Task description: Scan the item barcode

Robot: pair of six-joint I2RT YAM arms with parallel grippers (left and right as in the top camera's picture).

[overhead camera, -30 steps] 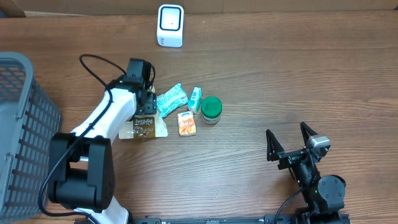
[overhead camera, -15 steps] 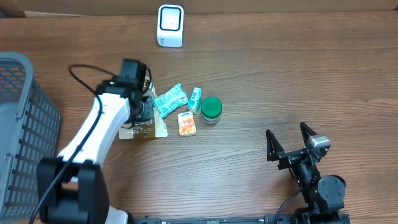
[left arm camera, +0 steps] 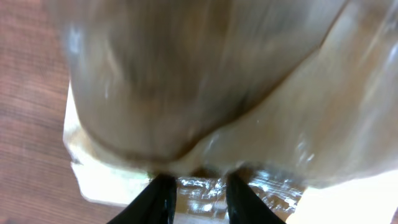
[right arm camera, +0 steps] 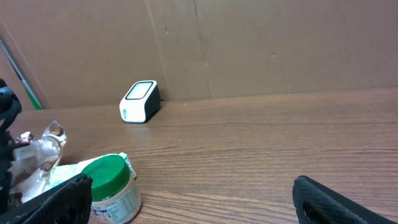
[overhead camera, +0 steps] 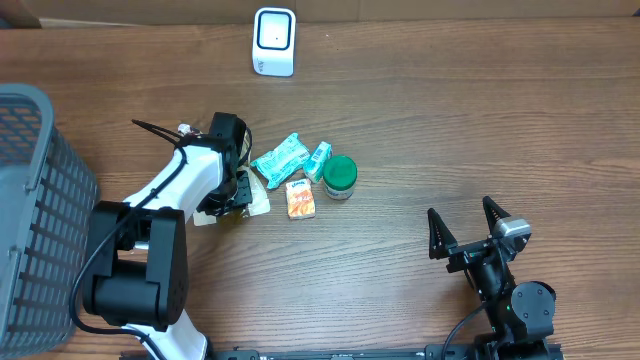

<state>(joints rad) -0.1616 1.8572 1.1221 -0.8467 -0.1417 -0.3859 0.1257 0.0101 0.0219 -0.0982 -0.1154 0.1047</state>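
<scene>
Your left gripper (left arm camera: 198, 199) is far nearer the work than the right gripper (overhead camera: 461, 209), whose jaws stand wide apart. One white box-shaped scanner (overhead camera: 274, 40) lies up-table, slightly left. The left is part open at the clear plastic snack bag (overhead camera: 258, 206) directly beneath it, one of five small items.

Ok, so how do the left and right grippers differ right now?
The left gripper is part open at the clear bag; the right gripper is wide open and empty. The left gripper points down onto the bag, while the right gripper looks level across the table toward the white scanner. Both have two black fingers.
</scene>
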